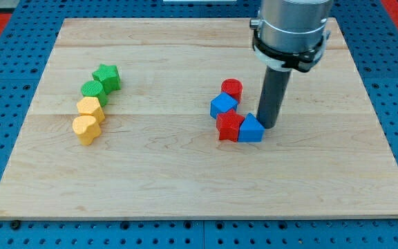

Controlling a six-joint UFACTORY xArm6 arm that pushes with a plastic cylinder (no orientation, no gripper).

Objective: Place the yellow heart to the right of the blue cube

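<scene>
My tip [270,125] touched the blue triangle [251,128]; no claw existed. The yellow heart [86,128] lay well away from my tip on the wooden board [185,173].

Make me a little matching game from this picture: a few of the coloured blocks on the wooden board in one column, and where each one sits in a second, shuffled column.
Blocks:
1. green star-shaped block
2. yellow heart-shaped block
3. red round cylinder block
4. blue triangle block

Places:
A. bottom end of the left-hand row
B. right beside my tip, on its left
C. top end of the left-hand row
D. top of the right-hand cluster

Pairs: 1-C, 2-A, 3-D, 4-B
</scene>
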